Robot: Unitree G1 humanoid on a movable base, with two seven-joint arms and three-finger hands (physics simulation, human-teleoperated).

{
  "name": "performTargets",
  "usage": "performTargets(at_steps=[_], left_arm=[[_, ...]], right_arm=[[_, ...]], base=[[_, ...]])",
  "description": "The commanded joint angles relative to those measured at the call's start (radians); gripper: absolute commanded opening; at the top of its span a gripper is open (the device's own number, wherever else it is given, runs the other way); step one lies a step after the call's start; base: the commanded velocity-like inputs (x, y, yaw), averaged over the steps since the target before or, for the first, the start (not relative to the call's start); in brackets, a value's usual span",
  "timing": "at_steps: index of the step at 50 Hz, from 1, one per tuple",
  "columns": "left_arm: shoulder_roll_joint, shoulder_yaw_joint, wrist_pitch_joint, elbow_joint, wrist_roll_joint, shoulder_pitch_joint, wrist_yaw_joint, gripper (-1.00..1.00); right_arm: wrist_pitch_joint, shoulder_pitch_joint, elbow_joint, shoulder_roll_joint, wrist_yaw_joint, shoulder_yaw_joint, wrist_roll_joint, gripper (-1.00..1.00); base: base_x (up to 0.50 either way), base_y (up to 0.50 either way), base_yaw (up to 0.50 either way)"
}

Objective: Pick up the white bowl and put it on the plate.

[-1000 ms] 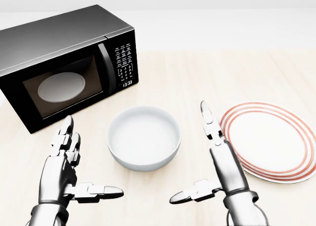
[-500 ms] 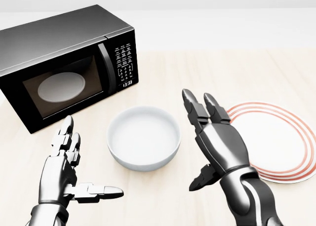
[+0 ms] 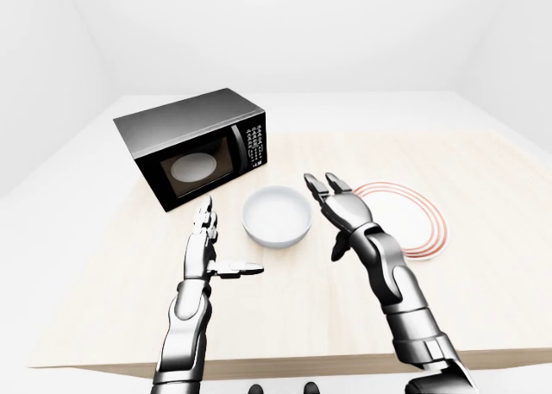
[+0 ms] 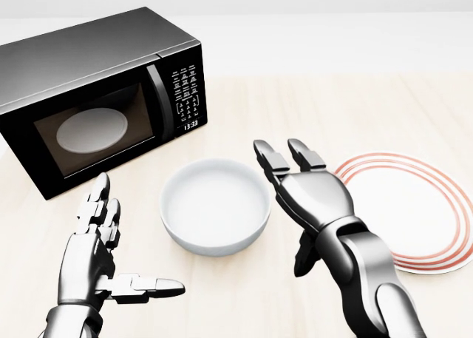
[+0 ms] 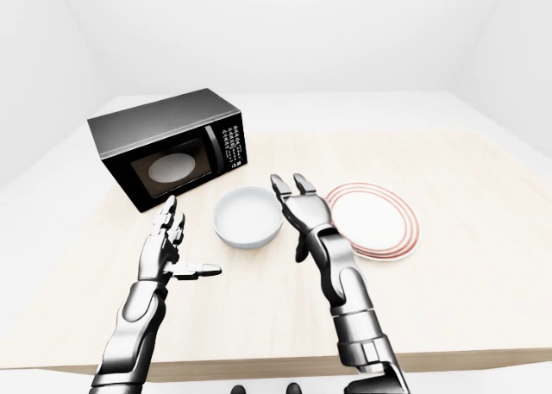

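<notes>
The white bowl [image 4: 213, 206] stands empty on the wooden table, in the middle of the head view. The white plate with red rings [image 4: 425, 214] lies to its right. My right hand [image 4: 290, 199] is open, palm turned towards the bowl, just beside the bowl's right rim; I cannot tell if it touches. It covers the plate's left edge. My left hand [image 4: 131, 238] is open and empty, left of the bowl and apart from it, with the thumb pointing right.
A black microwave [image 4: 96, 94] with its door closed stands at the upper left of the head view, close to the bowl. The table's near edge [image 3: 285, 359] runs below my arms in the left-eye view.
My right hand has moved left from the plate's edge to the bowl's right rim and turned its palm towards the bowl. The left hand, the bowl and the plate have not moved.
</notes>
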Motion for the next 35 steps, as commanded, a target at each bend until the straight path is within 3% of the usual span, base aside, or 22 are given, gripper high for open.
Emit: performTargets(at_steps=[1,19,35], left_arm=[[0.000,0.000,0.000,0.000,0.000,0.000,0.000,1.00],[0.000,-0.001,0.001,0.011,0.001,-0.007,0.001,1.00],[0.000,-0.001,0.010,0.004,0.000,-0.010,0.003,1.00]], right_arm=[[0.000,-0.067,0.072,0.000,0.083,0.017,-0.064,1.00],[0.000,-0.072,0.121,0.055,0.299,0.068,-0.057,1.00],[0.000,-0.108,0.118,0.094,0.346,0.091,-0.073,1.00]], base=[[0.00,0.00,0.00],[0.00,0.00,0.00],[0.00,0.00,0.00]])
